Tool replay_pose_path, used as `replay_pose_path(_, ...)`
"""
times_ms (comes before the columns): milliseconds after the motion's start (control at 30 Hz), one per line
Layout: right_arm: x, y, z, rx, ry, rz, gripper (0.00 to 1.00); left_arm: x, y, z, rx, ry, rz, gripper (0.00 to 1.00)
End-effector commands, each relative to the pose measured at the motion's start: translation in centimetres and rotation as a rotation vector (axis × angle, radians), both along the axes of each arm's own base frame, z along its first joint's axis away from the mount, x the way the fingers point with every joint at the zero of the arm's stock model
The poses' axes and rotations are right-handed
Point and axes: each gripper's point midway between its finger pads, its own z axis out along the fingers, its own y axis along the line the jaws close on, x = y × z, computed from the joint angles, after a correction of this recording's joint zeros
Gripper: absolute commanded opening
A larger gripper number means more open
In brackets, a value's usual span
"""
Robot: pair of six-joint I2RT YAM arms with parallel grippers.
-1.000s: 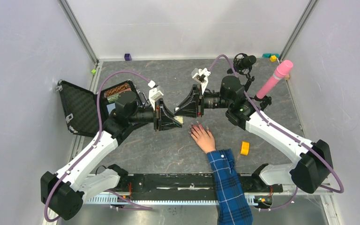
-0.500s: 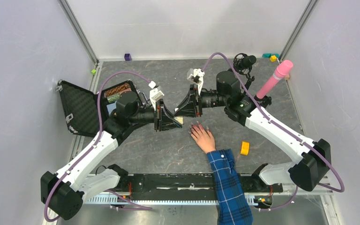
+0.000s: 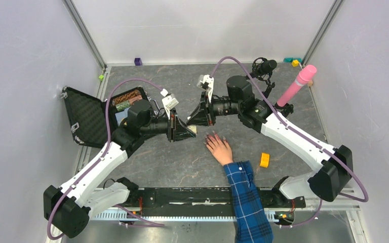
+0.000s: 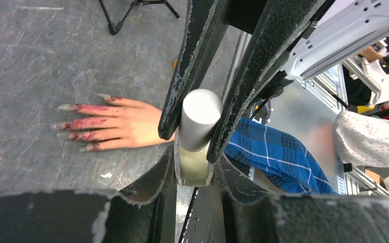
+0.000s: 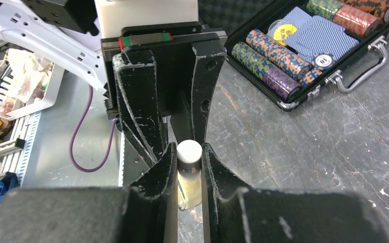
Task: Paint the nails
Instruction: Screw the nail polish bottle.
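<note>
Grey mottled tabletop (image 3: 172, 162) bears a pale hand (image 3: 220, 149) in a blue plaid sleeve (image 3: 247, 197), lying flat. Its long pale-grey nails (image 4: 67, 107) point toward, and sit just beside, the left gripper (image 4: 193, 157) and right gripper (image 5: 189, 152), both clamped on a small white-capped glass bottle (image 4: 198, 119). The nails look stiff, thin and smear-prone, so I judge they want only a light brush touch, never a grip.

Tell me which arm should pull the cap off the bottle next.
Right. The right gripper is closed on the cap, so it can likely twist it free; the left gripper clamps the bottle below, holding it steady.
</note>
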Motion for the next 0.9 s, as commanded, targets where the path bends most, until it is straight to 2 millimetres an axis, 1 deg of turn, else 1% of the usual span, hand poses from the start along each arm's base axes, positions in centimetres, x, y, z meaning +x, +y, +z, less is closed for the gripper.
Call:
replay_pose_path(0,-1.2,0.5,-0.1,-0.040,0.039,0.016,0.00,2.9,1.2,1.5,0.025,-0.115,0.166,0.02)
replay_pose_path(133,-1.0,0.8,-1.4,-0.088,0.071,-0.025,0.00,3.9,1.9,1.3,0.038,-0.115,0.236,0.02)
replay_pose_path(300,0.0,0.9,-3.2,-0.163,0.114,-0.127,0.00,5.5,3.2,0.9,0.058,-0.101,0.353,0.02)
replay_pose_path(367,0.1,1.2,-3.7,-0.184,0.137,-0.156,0.00,6.1,3.6,0.7,0.062,-0.088,0.380,0.02)
replay_pose_path(533,0.7,2.4,-5.7,-0.262,0.198,-0.243,0.00,6.8,4.1,0.1,0.068,-0.053,0.415,0.02)
replay_pose_path(700,0.9,3.5,-6.2,-0.290,0.210,-0.302,0.00,7.4,4.6,-0.3,0.084,-0.043,0.453,0.02)
replay_pose_path(867,0.9,4.0,-6.2,-0.300,0.196,-0.329,0.00,7.7,5.0,-0.4,0.088,-0.039,0.474,0.02)
